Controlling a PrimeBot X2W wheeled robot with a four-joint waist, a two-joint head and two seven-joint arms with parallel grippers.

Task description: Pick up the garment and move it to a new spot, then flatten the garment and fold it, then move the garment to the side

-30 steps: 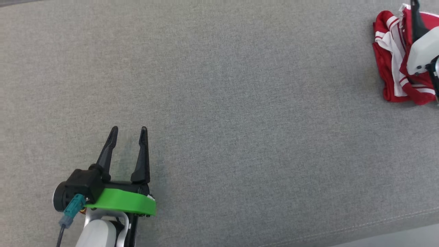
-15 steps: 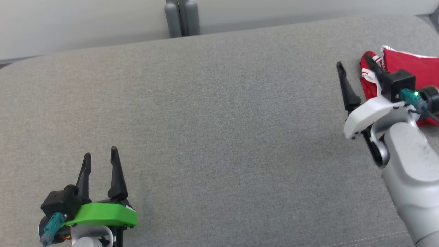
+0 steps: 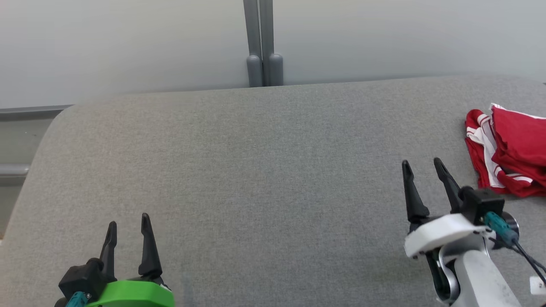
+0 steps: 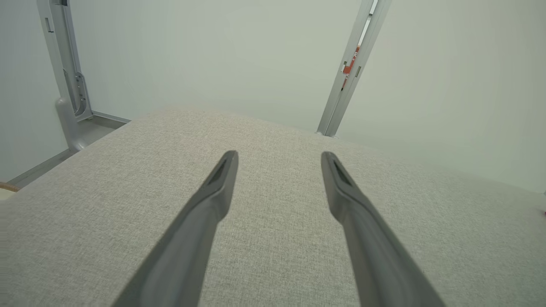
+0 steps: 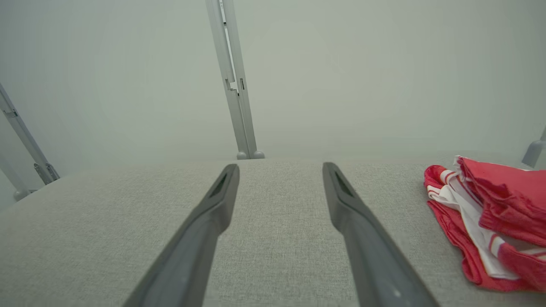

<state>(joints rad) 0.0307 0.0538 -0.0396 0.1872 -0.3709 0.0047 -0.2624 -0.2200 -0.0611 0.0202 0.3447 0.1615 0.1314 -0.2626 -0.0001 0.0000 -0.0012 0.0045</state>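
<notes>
At the near left corner of the grey fabric-covered bench (image 3: 264, 170), the left end effector (image 3: 129, 220) hovers with its two dark fingers spread apart, holding nothing; a green collar sits behind them. In the left wrist view, bare fabric shows between the fingers. Toward the near right, the right end effector (image 3: 421, 162) is likewise released and empty, its fingers pointing toward the far edge, with a white mount and a teal plug behind them. Just beyond and to its right, apart from the fingertips, the red garment (image 3: 507, 149) with white stripes lies folded at the bench's right edge. Past the far edge, a grey double post (image 3: 263, 42) rises against a pale wall (image 3: 128, 42).
</notes>
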